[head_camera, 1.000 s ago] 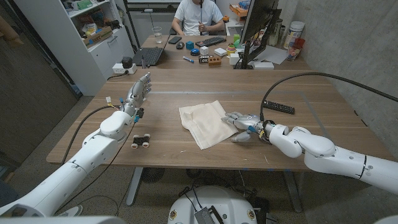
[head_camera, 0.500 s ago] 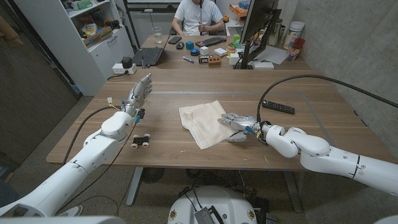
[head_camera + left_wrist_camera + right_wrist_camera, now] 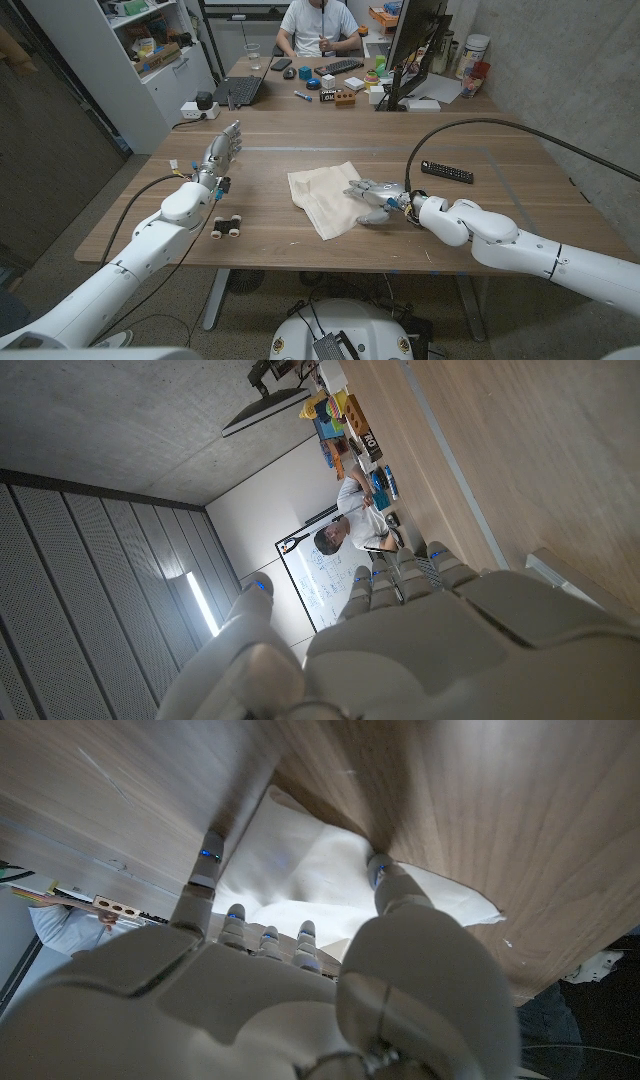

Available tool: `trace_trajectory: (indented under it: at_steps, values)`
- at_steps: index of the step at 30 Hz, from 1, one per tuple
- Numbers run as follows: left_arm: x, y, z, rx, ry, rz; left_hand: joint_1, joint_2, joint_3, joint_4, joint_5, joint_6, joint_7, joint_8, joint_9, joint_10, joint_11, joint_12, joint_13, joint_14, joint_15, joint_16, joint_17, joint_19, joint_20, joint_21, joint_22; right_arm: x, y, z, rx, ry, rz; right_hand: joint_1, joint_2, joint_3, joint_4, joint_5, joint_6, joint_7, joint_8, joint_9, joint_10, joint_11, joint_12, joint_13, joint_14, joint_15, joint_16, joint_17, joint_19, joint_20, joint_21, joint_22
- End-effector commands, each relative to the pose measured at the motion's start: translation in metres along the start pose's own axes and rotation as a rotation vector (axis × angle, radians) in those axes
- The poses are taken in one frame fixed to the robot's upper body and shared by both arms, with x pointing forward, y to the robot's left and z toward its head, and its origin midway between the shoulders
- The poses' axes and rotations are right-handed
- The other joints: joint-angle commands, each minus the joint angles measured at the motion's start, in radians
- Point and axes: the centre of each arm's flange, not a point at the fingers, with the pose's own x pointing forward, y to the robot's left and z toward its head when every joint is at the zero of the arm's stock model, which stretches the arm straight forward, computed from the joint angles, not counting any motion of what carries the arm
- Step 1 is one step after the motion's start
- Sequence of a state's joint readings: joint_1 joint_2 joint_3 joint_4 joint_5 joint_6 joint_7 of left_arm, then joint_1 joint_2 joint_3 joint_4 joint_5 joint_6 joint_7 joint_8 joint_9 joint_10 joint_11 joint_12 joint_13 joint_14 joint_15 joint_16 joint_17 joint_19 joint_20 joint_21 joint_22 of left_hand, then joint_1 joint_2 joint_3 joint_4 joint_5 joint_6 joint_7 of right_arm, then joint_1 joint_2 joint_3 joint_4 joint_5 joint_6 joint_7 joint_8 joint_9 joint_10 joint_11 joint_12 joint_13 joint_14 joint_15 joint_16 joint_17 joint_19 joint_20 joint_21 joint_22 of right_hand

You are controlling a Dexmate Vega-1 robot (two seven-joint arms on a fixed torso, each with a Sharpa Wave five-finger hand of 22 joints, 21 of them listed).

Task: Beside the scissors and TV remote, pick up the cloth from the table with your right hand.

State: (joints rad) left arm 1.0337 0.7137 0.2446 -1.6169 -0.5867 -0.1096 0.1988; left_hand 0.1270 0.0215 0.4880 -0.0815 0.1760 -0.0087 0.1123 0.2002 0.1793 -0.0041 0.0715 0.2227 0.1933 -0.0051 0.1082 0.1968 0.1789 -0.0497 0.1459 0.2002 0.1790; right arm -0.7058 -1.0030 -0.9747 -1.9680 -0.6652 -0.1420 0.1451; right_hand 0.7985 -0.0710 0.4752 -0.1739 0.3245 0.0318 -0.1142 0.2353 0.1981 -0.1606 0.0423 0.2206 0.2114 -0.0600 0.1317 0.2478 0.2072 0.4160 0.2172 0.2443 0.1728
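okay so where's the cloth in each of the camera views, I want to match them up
Head view: the cloth lies mid-table, with the right hand at its right edge.
Right wrist view: the cloth spreads just beyond the right hand's fingers.
Left wrist view: I can't find the cloth there.
Shared landmark: the right hand, at the cloth's edge in both.

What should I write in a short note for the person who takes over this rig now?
Right hand: open, fingers spread at the right edge of the cloth, nothing gripped yet.
Left hand: open, holds nothing, away from the cloth.
Cloth lies on the table; TV remote is to its right.
Done: the reach to the cloth.
Left: close on the cloth and lift it.
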Motion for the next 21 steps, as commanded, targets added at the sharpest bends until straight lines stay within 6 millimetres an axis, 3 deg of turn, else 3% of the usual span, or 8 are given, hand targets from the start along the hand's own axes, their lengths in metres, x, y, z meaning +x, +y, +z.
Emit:
trace_trajectory:
  at_steps: [1, 6, 7, 9, 12, 21]
  values:
    - [-0.001, 0.003, 0.0, -0.014, -0.009, 0.014, -0.003, 0.009, -0.001, -0.003, 0.001, 0.007, -0.001, -0.004, 0.001, 0.008, 0.004, -0.002, 0.002, 0.008, 0.006, -0.001, 0.006, -0.002, 0.014, 0.001, 0.003, 0.012, 0.007, 0.002, 0.0, -0.009, 0.011, 0.063, 0.012, 0.017, 0.0, -0.013, 0.051, -0.024, 0.014, 0.004, 0.023, -0.022, 0.018, 0.011, 0.061, -0.024, 0.025, 0.011, 0.079, -0.005, 0.02, 0.008]
    - [-0.001, 0.003, 0.002, -0.018, -0.015, 0.019, -0.004, 0.009, -0.002, -0.003, 0.001, 0.009, -0.002, -0.004, 0.001, 0.009, 0.004, -0.002, 0.002, 0.009, 0.005, -0.001, 0.006, 0.0, 0.019, 0.002, 0.003, 0.012, 0.009, 0.0, -0.003, 0.0, -0.003, 0.115, 0.027, 0.023, 0.005, -0.027, 0.111, -0.041, 0.024, 0.008, 0.09, -0.049, 0.047, 0.025, 0.125, -0.046, 0.057, 0.029, 0.164, -0.009, 0.036, 0.009]
    - [-0.001, 0.003, 0.002, -0.021, -0.016, 0.023, -0.004, 0.009, -0.002, -0.003, 0.001, 0.009, -0.002, -0.004, 0.001, 0.009, 0.004, -0.002, 0.002, 0.009, 0.005, -0.001, 0.006, 0.001, 0.02, 0.002, 0.003, 0.011, 0.01, 0.0, -0.008, 0.002, -0.01, 0.127, 0.033, 0.024, 0.006, -0.03, 0.129, -0.042, 0.028, 0.009, 0.105, -0.048, 0.054, 0.029, 0.146, -0.05, 0.069, 0.036, 0.187, -0.009, 0.041, 0.009]
    - [-0.001, 0.003, 0.003, -0.023, -0.02, 0.024, -0.005, 0.009, -0.002, -0.003, 0.001, 0.01, -0.002, -0.004, 0.001, 0.009, 0.004, -0.002, 0.002, 0.009, 0.005, -0.001, 0.006, 0.001, 0.02, 0.002, 0.003, 0.012, 0.012, -0.001, 0.001, 0.001, -0.001, 0.152, 0.043, 0.021, 0.008, -0.041, 0.175, -0.052, 0.038, 0.012, 0.153, -0.071, 0.078, 0.041, 0.182, -0.061, 0.093, 0.054, 0.246, -0.014, 0.055, 0.009]
    - [-0.002, 0.003, 0.004, -0.025, -0.023, 0.03, -0.006, 0.009, -0.002, -0.003, 0.001, 0.012, -0.001, -0.003, 0.001, 0.009, 0.004, -0.002, 0.003, 0.009, 0.005, -0.001, 0.006, 0.001, 0.021, 0.002, 0.003, 0.011, 0.016, 0.0, 0.0, 0.001, 0.001, 0.189, 0.056, 0.015, 0.007, -0.058, 0.233, -0.064, 0.05, 0.017, 0.18, -0.083, 0.097, 0.06, 0.23, -0.074, 0.13, 0.086, 0.327, -0.044, 0.073, 0.007]
    - [-0.006, 0.005, 0.003, -0.035, -0.027, 0.041, -0.008, 0.009, -0.004, -0.003, 0.001, 0.015, -0.003, -0.004, 0.002, 0.011, 0.003, -0.002, 0.003, 0.011, 0.004, -0.001, 0.006, 0.002, 0.021, 0.002, 0.003, 0.007, 0.025, 0.0, -0.004, 0.018, -0.02, 0.25, 0.071, 0.003, 0.005, -0.078, 0.318, -0.082, 0.073, 0.03, 0.249, -0.108, 0.141, 0.089, 0.288, -0.098, 0.186, 0.14, 0.379, -0.08, 0.082, 0.011]
